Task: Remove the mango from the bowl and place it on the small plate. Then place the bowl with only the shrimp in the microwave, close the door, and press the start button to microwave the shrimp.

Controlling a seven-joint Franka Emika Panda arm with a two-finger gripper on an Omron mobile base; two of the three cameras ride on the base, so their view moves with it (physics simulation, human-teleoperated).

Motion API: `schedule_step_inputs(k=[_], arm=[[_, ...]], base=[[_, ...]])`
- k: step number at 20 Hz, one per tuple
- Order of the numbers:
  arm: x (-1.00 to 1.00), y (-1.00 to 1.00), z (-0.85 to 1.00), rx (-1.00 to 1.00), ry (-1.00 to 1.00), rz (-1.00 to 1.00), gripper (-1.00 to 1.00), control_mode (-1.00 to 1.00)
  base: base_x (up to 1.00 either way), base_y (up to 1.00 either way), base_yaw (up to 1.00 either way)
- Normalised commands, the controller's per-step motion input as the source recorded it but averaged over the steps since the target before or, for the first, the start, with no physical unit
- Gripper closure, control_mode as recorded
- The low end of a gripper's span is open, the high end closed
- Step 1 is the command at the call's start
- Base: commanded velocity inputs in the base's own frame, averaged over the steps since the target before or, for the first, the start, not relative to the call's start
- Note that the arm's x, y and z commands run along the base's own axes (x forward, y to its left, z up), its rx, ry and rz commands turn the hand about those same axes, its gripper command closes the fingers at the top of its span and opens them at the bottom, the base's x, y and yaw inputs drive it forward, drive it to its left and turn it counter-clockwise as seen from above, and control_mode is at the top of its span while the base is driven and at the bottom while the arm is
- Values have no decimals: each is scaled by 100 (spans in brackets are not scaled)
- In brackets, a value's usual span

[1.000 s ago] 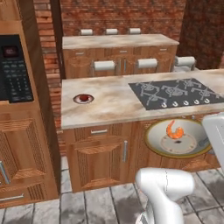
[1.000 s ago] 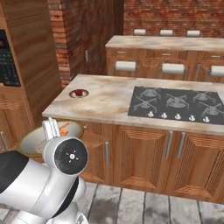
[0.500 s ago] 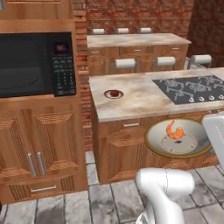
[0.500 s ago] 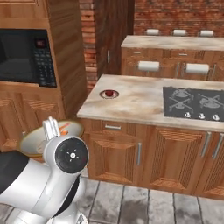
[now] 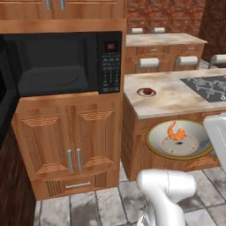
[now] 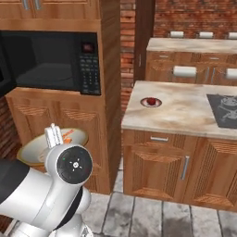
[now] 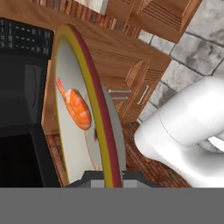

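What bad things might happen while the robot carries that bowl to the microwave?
The bowl is pinched by its rim alone, so it might tip or slip. The shrimp lies loose inside and could slide out. The microwave opening sits higher than the bowl, so the bowl may bump the cabinet front on the way in.

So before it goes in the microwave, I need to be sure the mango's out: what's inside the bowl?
Inside the bowl lies the shrimp, alone; the mango sits on the small plate. The arm covers the bowl's right edge.
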Motion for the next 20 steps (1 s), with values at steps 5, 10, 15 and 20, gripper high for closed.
schedule_step_inputs(k=[5, 10, 15, 20], arm=[[0, 0, 0, 0, 0, 0, 100, 100], [0, 0, 0, 0, 0, 0, 100, 100], [0, 0, 0, 0, 0, 0, 100, 100], [0, 0, 0, 0, 0, 0, 100, 100]], base=[[15, 66, 0], [30, 19, -1], [60, 15, -4], [39, 64, -2]])
